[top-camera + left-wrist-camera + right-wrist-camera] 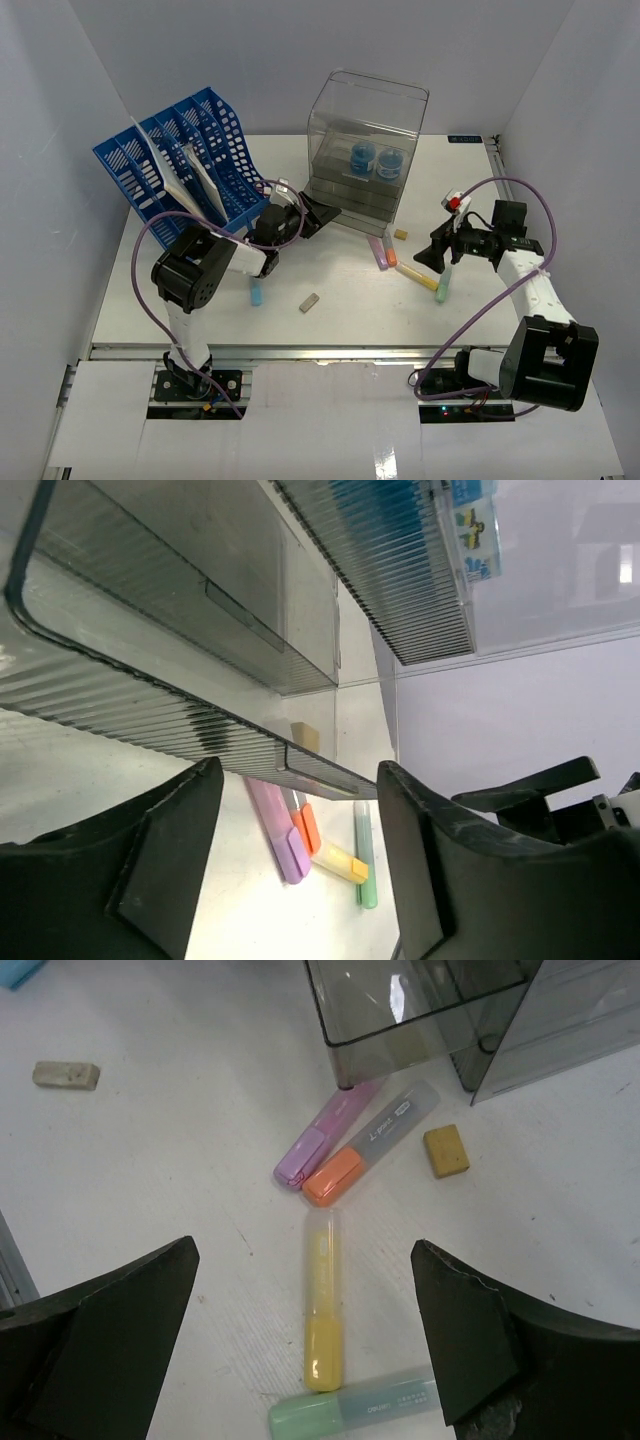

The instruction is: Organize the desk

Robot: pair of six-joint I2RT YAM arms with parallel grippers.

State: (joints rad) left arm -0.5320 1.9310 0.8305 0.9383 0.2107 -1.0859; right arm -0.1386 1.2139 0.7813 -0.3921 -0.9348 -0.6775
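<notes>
The white desk (340, 325) holds a clear drawer box (365, 150) whose bottom drawer (350, 220) is pulled out. My left gripper (322, 212) is open, and the drawer's front lip (310, 772) lies between its fingers without being clamped. My right gripper (432, 255) is open and empty, hovering over a yellow highlighter (322, 1300). A green highlighter (360, 1415) lies across the yellow one's near end. Purple (325, 1135) and orange (365, 1150) highlighters lie beside the drawer's corner.
A blue file rack (190, 160) with papers stands at the back left. A blue highlighter (256, 292) and a grey eraser (309, 303) lie near the front. A yellow eraser (401, 235) lies by the box. Two blue jars (372, 160) sit inside the box.
</notes>
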